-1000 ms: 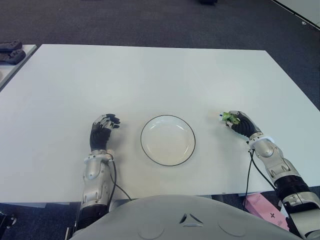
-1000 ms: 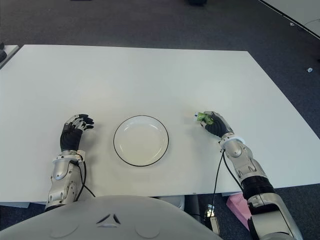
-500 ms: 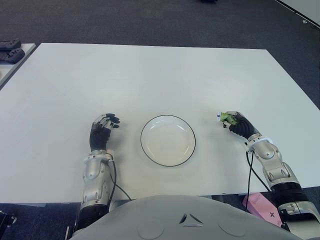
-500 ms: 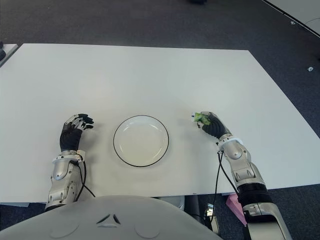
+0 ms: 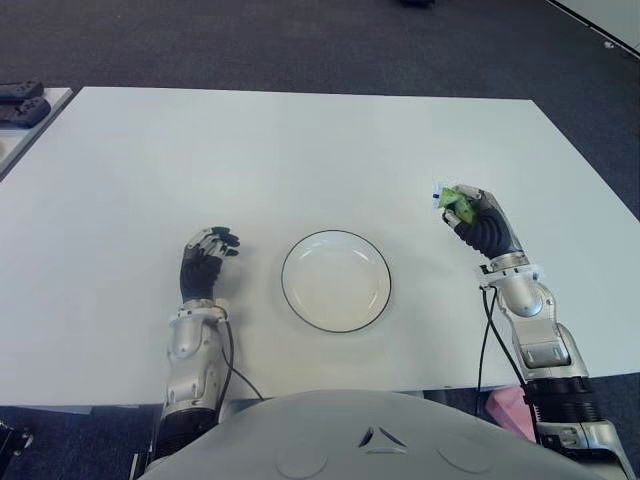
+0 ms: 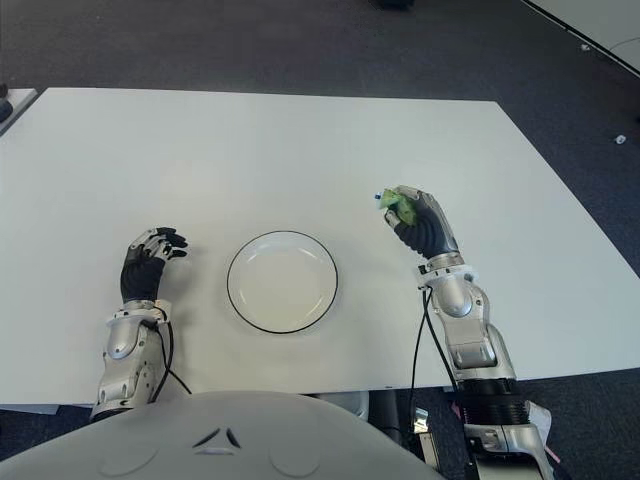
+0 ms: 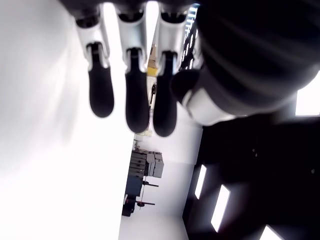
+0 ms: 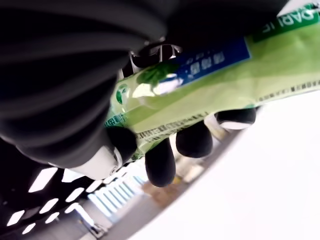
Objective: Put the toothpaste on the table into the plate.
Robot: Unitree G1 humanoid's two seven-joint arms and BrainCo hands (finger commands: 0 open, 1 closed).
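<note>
Right hand is raised over the white table, well to the right of the plate, fingers wrapped tight round the toothpaste. It's a small soft tube, light green w/ a blue band carrying white lettering, a darker green leaf-type logo, fine print and a line of small black text along one edge. In the right wrist view the tube lies across the palm, dark fingertips curling over its lower edge and thumb pressing from the other side. In the eye views the tube's end pokes out of the fist on the side facing the plate, clear of the tabletop.

Plate is round, white w/ a thin black rim, between the 2 hands.

Left hand shows just left of the plate, fingers loosely curled, holding nothing; can't tell if it touches the table.
</note>
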